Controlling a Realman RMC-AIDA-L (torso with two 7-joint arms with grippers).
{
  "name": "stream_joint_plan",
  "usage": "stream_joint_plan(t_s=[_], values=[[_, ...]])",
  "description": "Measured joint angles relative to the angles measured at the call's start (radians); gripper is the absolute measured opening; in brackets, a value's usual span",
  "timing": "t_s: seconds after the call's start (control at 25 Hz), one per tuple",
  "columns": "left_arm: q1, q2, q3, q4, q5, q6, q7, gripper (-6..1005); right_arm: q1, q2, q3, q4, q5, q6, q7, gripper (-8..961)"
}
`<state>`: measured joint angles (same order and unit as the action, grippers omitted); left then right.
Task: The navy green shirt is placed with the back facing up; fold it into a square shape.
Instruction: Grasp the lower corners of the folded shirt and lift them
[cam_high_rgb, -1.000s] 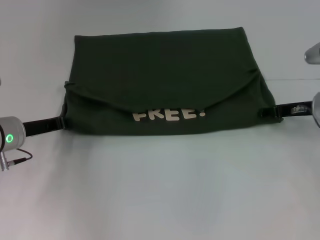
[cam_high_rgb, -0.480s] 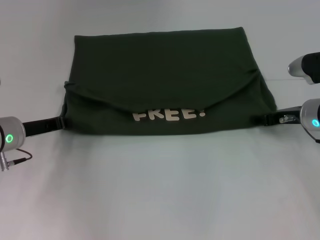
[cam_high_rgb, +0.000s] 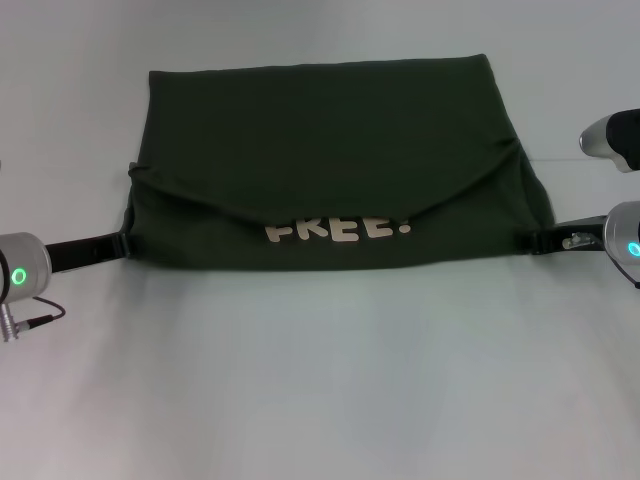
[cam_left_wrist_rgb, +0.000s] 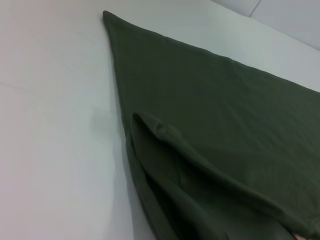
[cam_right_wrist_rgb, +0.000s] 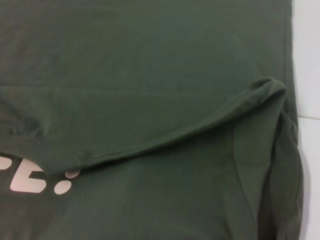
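Observation:
The navy green shirt (cam_high_rgb: 320, 140) lies folded into a wide rectangle on the white table (cam_high_rgb: 320, 380). Its upper layer ends in a curved hem above pale letters "FREE!" (cam_high_rgb: 338, 229) near the front edge. My left gripper (cam_high_rgb: 122, 245) sits low at the shirt's left front corner, touching the cloth edge. My right gripper (cam_high_rgb: 542, 240) is at the right front corner, its fingers at the cloth edge. The left wrist view shows the shirt (cam_left_wrist_rgb: 210, 125) with a raised fold along its side. Up close in the right wrist view are the shirt (cam_right_wrist_rgb: 150, 75), the curved hem and part of the letters (cam_right_wrist_rgb: 30, 180).
Bare white table surface surrounds the shirt, with a wide stretch in front of it. A faint seam line (cam_high_rgb: 590, 160) runs across the table at the right.
My right arm has moved down a little at the shirt's right edge. The left arm and the shirt have not moved.

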<state>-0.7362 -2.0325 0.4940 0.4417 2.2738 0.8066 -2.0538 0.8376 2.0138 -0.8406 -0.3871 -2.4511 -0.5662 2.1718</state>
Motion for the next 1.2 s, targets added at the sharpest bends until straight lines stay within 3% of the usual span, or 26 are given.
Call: stream_joint_plan(t_s=[0.32,0.52,0.76,0.84,1.2], values=[[0.000,0.000,0.000,0.002,-0.001,0.000,0.000,42,-0.002,-0.002,0.000,-0.001,-0.003,-0.001,0.000,353],[-0.001,0.000,-0.001,0.002,-0.001,0.001,0.000,42,-0.002,-0.006,0.000,0.002,-0.016,-0.005,0.006,322],[-0.003,0.002,-0.002,0.002,-0.001,0.006,0.000,43,-0.015,-0.008,0.006,-0.013,-0.015,-0.015,0.006,142],[-0.004,0.003,-0.003,0.006,0.000,0.016,-0.005,42,-0.020,-0.008,0.008,-0.020,-0.013,-0.021,0.006,36],[0.040,0.019,-0.012,0.109,0.006,0.219,-0.079,42,-0.157,0.018,0.025,-0.268,0.068,-0.243,-0.004,36]])
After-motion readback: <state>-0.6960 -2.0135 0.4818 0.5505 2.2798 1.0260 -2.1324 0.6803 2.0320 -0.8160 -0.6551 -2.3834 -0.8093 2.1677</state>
